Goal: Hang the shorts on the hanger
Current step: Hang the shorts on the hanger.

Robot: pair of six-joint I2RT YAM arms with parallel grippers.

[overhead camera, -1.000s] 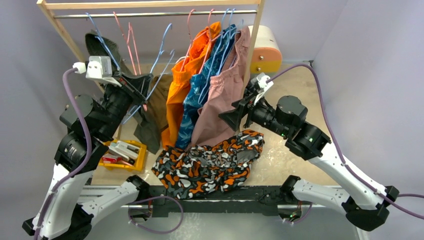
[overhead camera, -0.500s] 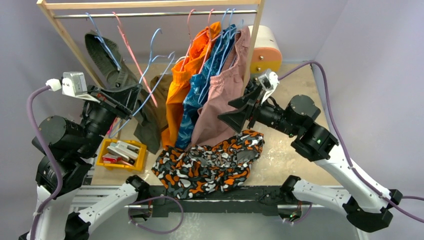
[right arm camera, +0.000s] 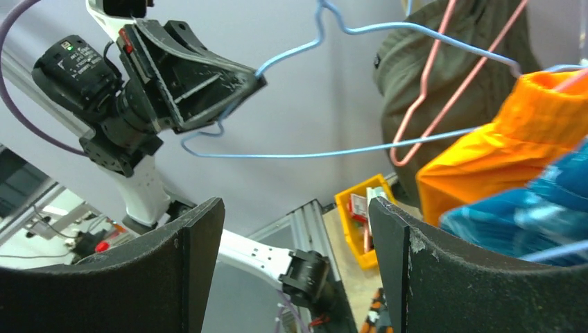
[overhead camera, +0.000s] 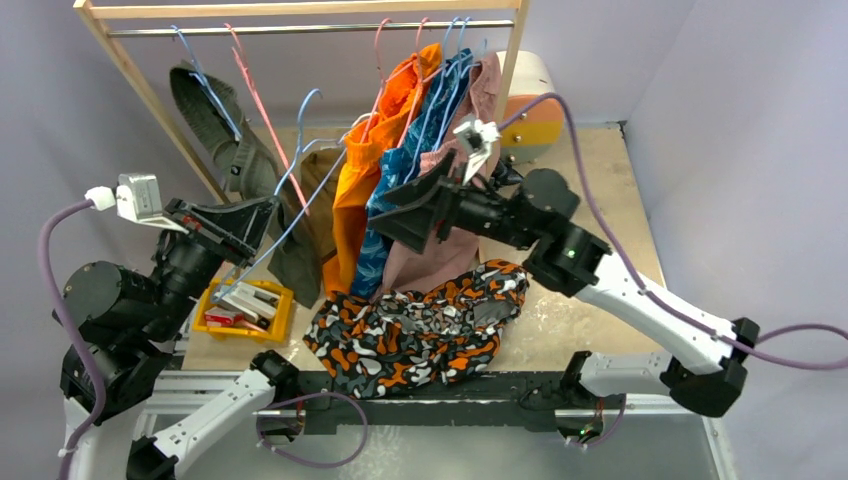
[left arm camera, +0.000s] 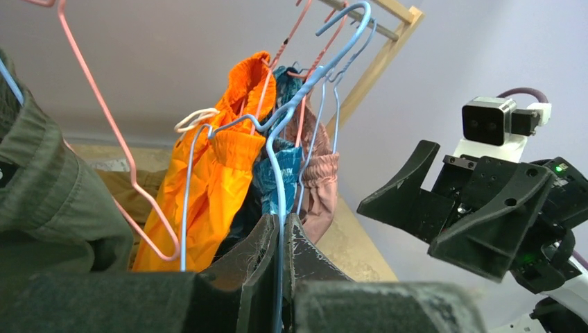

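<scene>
The left hand [left arm camera: 281,220] is pinched tight on the wire of the light-blue hanger [left arm camera: 279,173], held up in the air. The right hand [right arm camera: 295,215] stands wide and empty, facing it. The camouflage shorts [overhead camera: 420,325] lie crumpled on the tabletop [overhead camera: 548,325], at its near edge.

The shorts [overhead camera: 415,335] are blotched orange, black, grey and white; the hanger [right arm camera: 333,151] light blue.
</scene>
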